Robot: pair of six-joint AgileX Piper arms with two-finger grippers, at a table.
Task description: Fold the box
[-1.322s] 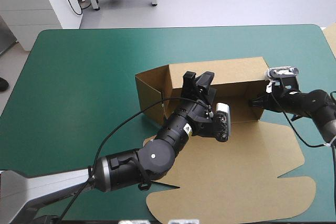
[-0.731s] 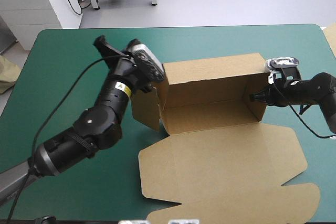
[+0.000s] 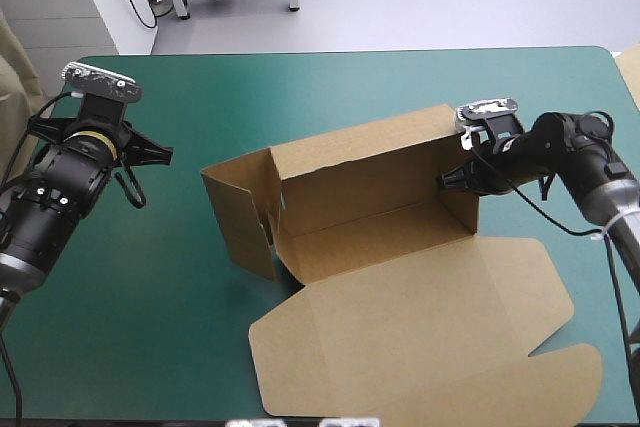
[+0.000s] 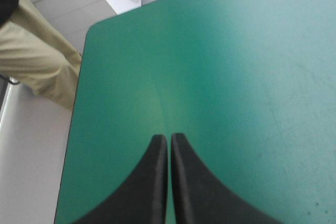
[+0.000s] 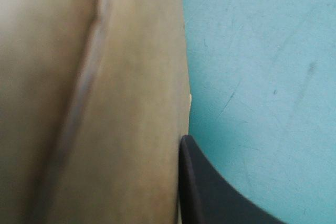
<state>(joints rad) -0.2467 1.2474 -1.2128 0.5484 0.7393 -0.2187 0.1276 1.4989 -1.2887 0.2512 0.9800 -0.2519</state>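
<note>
A brown cardboard box (image 3: 380, 182) stands in the middle of the teal-green worktop (image 3: 150, 297), its far and end walls raised and its lid flat toward the near edge. The right tool (image 3: 447, 179), reaching in from the right, pinches the right end wall, all but closed on the board. Holding that wall upright and steady looks key to tucking. The left tool (image 4: 169, 137), fingers together and empty, hovers near the left edge, well apart from the box.

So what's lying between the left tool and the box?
Nothing: the high view shows only bare teal-green cover between the left tool and the box.
</note>
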